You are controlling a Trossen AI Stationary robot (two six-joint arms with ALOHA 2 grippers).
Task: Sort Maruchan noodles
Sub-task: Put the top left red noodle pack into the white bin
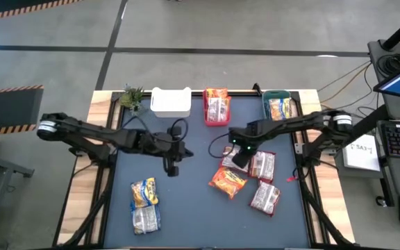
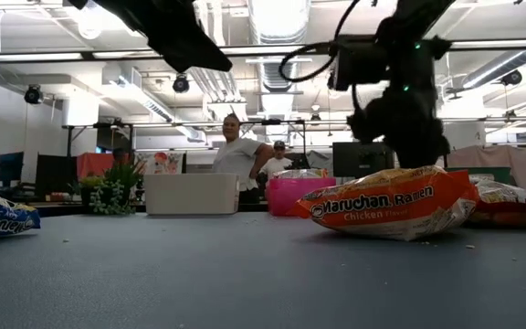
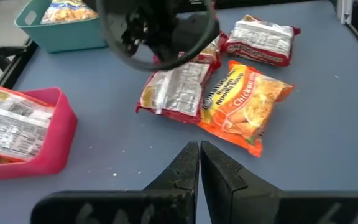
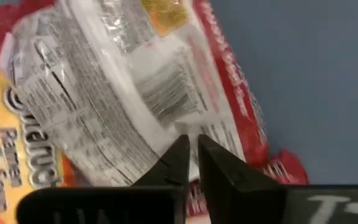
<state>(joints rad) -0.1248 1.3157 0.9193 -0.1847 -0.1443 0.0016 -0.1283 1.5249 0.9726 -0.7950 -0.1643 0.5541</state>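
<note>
From overhead you get the whole layout: a white bin [image 1: 170, 102], a pink bin [image 1: 216, 107] and a teal bin [image 1: 280, 105] along the far edge, a small green plant [image 1: 131, 97] at the left of that row, and two blue-yellow packets [image 1: 144, 203] alone near the front left. The low view hides only a little of that behind one orange packet [image 2: 389, 203] lettered "Maruchan Ramen Chicken", and it shows you people standing in the room behind.

The packets are flat, crinkly plastic. A cluster lies right of centre — the orange packet [image 1: 227, 182] and several silvery-white packets with red edges [image 1: 264, 197]. The pink bin already holds silver-red ones, the teal bin an orange-yellow one.

Your right gripper [image 4: 190, 157] is down on that cluster, its fingers pinched onto the crinkled film of a silver-red packet [image 4: 129, 87] — the one lying partly over the orange packet. Your left gripper [image 3: 200, 163] hovers at table centre, clenched on nothing.
</note>
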